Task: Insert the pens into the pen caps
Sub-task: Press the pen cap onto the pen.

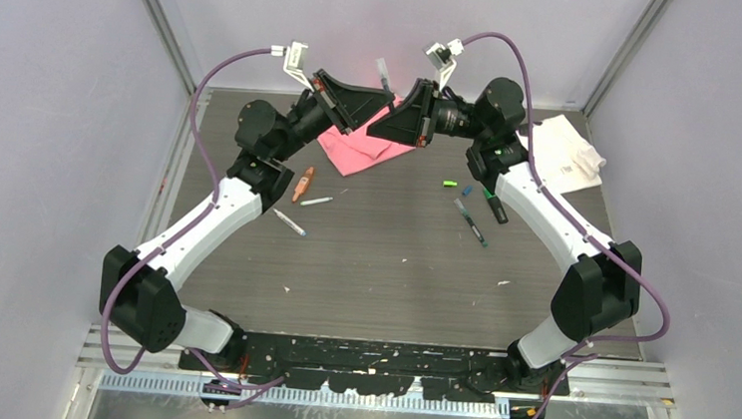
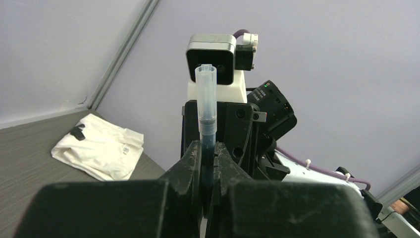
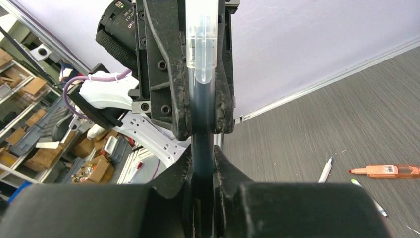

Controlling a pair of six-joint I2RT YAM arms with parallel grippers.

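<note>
With our left gripper [image 2: 209, 151] and right gripper [image 3: 202, 157] both pinched on one dark pen [image 3: 202, 116], clear cap [image 2: 206, 96] upward, above the pink cloth [image 1: 351, 153], we judge they're bracing it to seat the cap.

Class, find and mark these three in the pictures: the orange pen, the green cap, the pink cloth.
orange pen [image 1: 303, 184], top view, middle of its barrel.
green cap [image 1: 450, 184], top view, its middle.
pink cloth [image 1: 353, 156], top view, its near half.
</note>
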